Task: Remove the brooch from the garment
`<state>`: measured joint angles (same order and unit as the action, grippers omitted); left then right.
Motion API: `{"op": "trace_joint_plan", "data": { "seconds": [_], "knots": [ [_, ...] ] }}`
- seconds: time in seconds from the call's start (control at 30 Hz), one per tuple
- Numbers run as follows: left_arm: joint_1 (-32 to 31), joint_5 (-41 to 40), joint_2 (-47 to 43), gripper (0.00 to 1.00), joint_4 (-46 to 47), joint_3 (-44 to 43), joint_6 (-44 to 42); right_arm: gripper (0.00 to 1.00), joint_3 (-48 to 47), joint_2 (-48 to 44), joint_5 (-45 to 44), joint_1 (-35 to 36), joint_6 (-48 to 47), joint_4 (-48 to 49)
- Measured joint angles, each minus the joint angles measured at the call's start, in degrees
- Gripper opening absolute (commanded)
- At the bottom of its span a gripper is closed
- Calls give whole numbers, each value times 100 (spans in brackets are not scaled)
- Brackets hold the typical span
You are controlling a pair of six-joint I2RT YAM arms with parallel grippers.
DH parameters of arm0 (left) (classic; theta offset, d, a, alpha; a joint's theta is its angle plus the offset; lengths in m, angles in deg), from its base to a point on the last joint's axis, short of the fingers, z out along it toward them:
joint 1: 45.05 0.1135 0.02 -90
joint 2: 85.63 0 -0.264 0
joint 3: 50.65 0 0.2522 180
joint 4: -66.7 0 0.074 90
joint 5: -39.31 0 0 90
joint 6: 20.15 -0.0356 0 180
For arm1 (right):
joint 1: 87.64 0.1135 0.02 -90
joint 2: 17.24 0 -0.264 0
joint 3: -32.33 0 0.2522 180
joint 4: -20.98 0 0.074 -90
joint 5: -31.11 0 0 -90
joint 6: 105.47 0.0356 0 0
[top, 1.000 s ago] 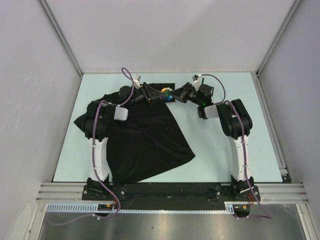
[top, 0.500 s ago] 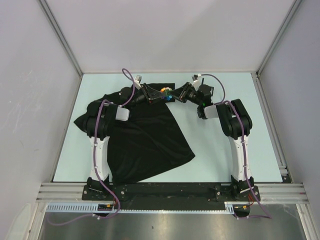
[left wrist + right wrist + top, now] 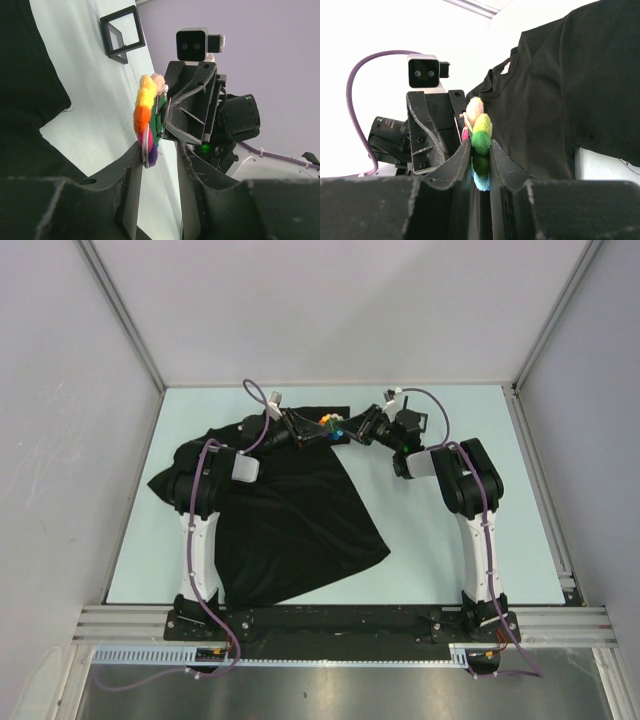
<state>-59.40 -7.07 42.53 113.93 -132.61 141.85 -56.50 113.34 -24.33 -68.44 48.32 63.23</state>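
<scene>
The left claw [image 3: 160, 150] has narrowed around the fluffy multicoloured brooch [image 3: 142, 112] without yet pinching it, while the right claw [image 3: 480, 145] clamps it, apparently free of the black T-shirt [image 3: 555, 85].

The left gripper [image 3: 160, 149] still sits at about the same place, close to the right gripper [image 3: 481, 147], and its jaws stand narrower, flanking the brooch [image 3: 145, 112].

No lettering, brand, number or sign can be read in any of the views. The one candidate is the small pinkish label [image 3: 506, 64] at the neck of the garment [image 3: 560, 100], seen from the right wrist, and it is too small and blurred to show any writing.
</scene>
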Motion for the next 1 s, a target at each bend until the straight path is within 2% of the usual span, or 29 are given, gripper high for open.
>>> {"op": "trace_joint_plan", "data": {
  "seconds": [0.07, 0.13, 0.47, 0.57, 0.73, 0.9, 1.0],
  "knots": [
    [0, -24, 0, 37, -33, 0, 2, 0, 0, 0, -20, 7, -20, -2],
    [0, -46, 4, 44, -59, 0, 2, 0, 0, 0, -42, 17, -50, -7],
    [0, -197, 4, 38, -369, 0, -70, 0, 0, -31, -136, 70, -267, -238],
    [0, -247, 4, 47, -389, 0, -109, 0, 0, -39, -138, 83, -304, -249],
    [-59, -295, 4, 52, -442, 0, -153, 0, 0, -42, -42, 225, -304, -282],
    [-81, -291, 4, 47, -472, 0, -162, 0, 0, -42, -4, 291, -291, -308],
    [-79, -291, 4, 53, -431, 0, -149, 0, 0, -42, 39, 269, -278, -308]
  ]
}}
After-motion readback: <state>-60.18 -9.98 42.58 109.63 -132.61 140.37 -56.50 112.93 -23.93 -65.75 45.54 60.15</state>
